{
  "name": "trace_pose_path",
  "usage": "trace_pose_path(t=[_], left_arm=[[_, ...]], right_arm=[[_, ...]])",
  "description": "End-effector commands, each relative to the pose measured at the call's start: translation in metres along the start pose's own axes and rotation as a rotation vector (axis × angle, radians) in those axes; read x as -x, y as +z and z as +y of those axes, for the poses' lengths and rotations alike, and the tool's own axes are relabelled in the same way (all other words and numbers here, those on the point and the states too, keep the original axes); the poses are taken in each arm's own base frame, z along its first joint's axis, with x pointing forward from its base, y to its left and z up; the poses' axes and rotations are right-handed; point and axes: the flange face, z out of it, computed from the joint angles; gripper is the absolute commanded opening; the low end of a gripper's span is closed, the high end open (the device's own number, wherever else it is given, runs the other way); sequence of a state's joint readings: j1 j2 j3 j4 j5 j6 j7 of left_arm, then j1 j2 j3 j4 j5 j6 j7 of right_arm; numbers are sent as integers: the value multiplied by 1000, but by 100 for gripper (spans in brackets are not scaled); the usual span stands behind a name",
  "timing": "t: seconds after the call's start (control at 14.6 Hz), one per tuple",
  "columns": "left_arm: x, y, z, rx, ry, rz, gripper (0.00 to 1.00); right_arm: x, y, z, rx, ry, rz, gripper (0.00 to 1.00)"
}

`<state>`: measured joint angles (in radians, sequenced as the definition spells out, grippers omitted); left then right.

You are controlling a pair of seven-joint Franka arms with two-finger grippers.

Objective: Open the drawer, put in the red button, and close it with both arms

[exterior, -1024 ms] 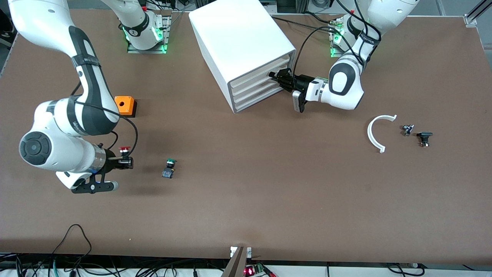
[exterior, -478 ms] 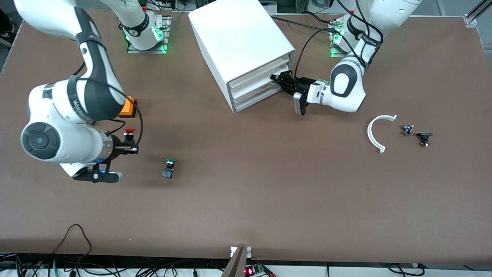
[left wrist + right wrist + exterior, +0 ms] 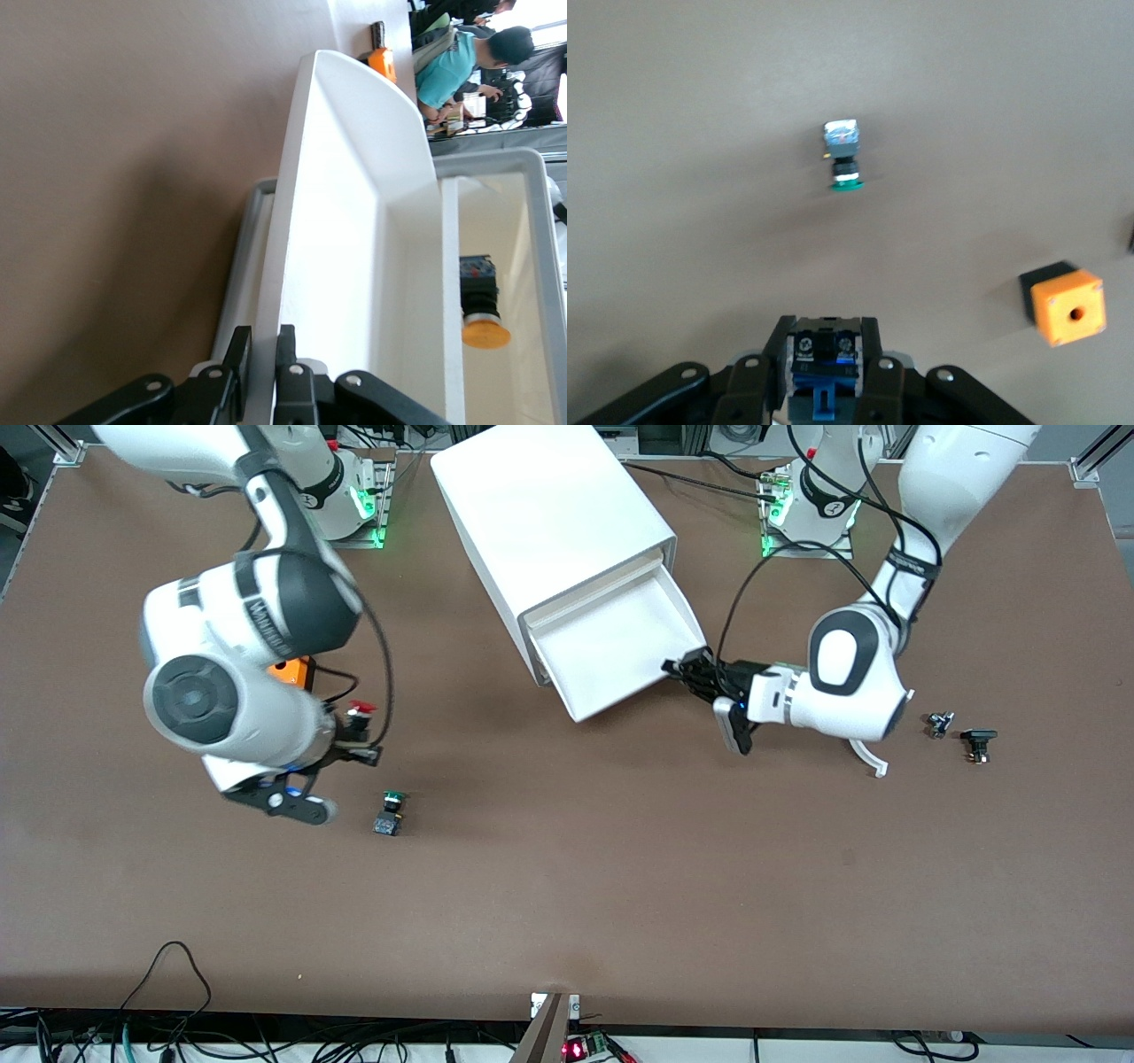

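Note:
The white cabinet (image 3: 549,514) stands at the table's back. One drawer (image 3: 620,646) is pulled far out and its inside looks empty. My left gripper (image 3: 684,670) is shut on the drawer's front wall at its corner; in the left wrist view (image 3: 263,341) the fingers pinch that thin white wall (image 3: 292,221). My right gripper (image 3: 356,744) is shut on the red button (image 3: 359,708) and holds it above the table near the orange box. In the right wrist view (image 3: 826,332) the fingers clamp its blue and black base (image 3: 824,354).
A green-capped switch (image 3: 390,813) stands on the table under the right hand, also in the right wrist view (image 3: 843,159). The orange box (image 3: 297,673) sits partly hidden by the right arm. A white curved piece (image 3: 873,760) and small black parts (image 3: 977,742) lie near the left arm.
My left gripper has pulled the drawer well out of the cabinet, toward the front camera. My right arm has risen and carried the red button toward the cabinet.

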<state>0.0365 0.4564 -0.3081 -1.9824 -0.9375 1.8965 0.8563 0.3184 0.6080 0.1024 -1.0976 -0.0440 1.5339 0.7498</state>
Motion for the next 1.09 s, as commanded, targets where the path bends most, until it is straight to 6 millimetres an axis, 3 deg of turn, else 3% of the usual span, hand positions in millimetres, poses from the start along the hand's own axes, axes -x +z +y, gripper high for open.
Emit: trace_pose_path(t=[0.0,0.07,0.14,0.2,0.41,0.61,0.82,1.02], left_arm=[[-15,-12,-20,-17,-24,-15,14],[-17,-13,-20,-19,-20,-13,65],[-22,-22,-22,-30,0,-8,100],[-25,-43,-23,-55,20,-13,100],[-45,-103,12,-101,60,-126,100],[-38,-166,26,-127,-67,-148,100],[-27,-220,31,-206,-75,-134,100],[-22,-259,50,-291,-95,-157,100]], right_arm=[[30,-23,-33,-39,122,45,0],[42,-27,-49,-68,162,61,0],[55,-28,-65,-95,204,74,0],[67,-27,-79,-112,248,80,0],[101,-21,-120,-165,357,92,0],[133,-18,-152,-231,480,82,0],[168,-12,-183,-281,582,70,0],[212,12,-219,-295,648,57,0]])
